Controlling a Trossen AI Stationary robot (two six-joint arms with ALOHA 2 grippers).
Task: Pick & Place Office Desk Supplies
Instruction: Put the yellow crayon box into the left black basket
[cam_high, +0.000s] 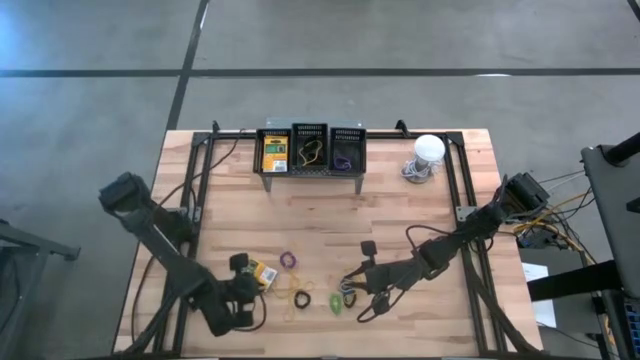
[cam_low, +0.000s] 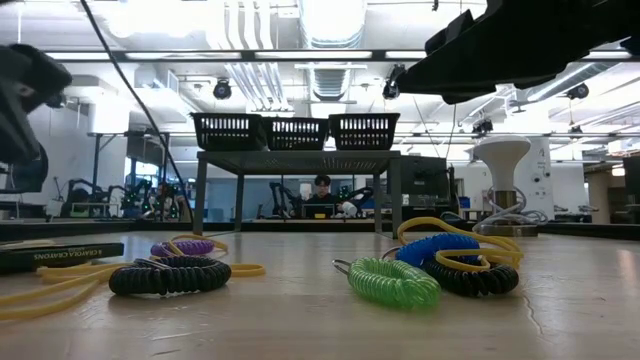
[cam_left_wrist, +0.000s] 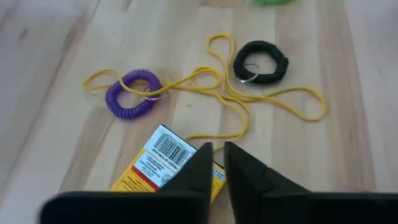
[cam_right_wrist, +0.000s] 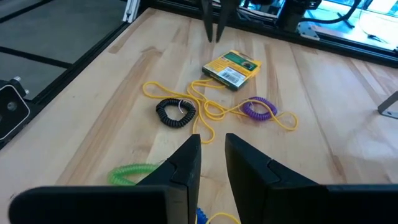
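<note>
We see a butcher-block wood table (cam_high: 400, 215) with a black metal frame (cam_high: 462, 190) along its edges, standing on a grey concrete floor (cam_high: 90, 110) marked with dark lines. Low view looks across into a big open lab: white ceiling with bright strip lights (cam_low: 330, 15), exposed ducts and pipes (cam_low: 245, 85), hanging dome cameras (cam_low: 222, 90). Far side has workbenches and other rigs; a person (cam_low: 322, 190) sits at a desk back there. A white round lamp-like object (cam_high: 428, 150) sits at the table's far right corner.
</note>
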